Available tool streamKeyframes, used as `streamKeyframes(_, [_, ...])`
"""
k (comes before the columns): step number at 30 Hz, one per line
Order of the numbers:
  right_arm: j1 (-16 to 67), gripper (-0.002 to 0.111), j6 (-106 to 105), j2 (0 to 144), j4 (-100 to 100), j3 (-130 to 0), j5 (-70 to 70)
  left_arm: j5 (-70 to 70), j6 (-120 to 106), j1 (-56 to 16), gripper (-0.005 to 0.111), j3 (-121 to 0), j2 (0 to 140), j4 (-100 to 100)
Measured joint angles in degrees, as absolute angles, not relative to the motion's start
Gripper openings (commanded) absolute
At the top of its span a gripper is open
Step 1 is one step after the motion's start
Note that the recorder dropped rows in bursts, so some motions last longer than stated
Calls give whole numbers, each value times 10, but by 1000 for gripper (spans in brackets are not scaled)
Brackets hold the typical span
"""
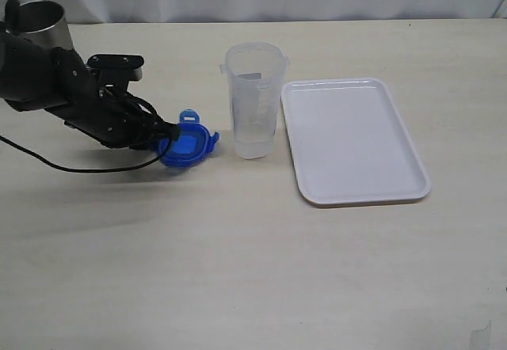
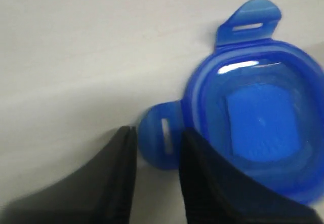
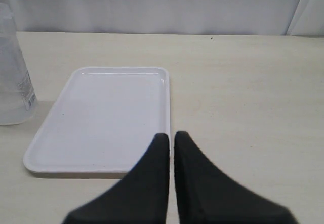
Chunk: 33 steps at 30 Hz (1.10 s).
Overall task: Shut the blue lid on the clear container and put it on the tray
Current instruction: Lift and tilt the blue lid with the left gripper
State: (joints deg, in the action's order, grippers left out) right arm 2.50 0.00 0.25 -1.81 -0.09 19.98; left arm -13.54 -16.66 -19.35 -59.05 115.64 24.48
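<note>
Left end effector (image 2: pixel 158 135) straddles a tab of the blue lid (image 2: pixel 258 127) on the worktop (image 1: pixel 238 247), grip unclear; right end effector (image 3: pixel 171 135), closed, hovers near the tray (image 3: pixel 101 112).

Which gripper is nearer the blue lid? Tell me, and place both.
Left. The left gripper is at the blue lid, jaws either side of one tab. The right gripper hangs shut by the tray, well away from the lid.

Tall clear plastic container (image 1: pixel 253 100) upright mid-way on the pale wooden table (image 1: pixel 238 271), flat white plastic tray (image 1: pixel 356 140) just right of it, round blue plastic lid (image 1: pixel 188 144) just left, grey steel cup (image 1: pixel 40 19) far back-left.
</note>
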Motion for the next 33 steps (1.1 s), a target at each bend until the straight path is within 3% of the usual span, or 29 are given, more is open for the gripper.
streamKeyframes(24, [25,4,0,3,-18,-1,200,-115,-199,-194,28,-595,1128,255])
streamKeyframes(33, [25,4,0,3,-18,-1,200,-231,-254,-194,28,-595,1107,271])
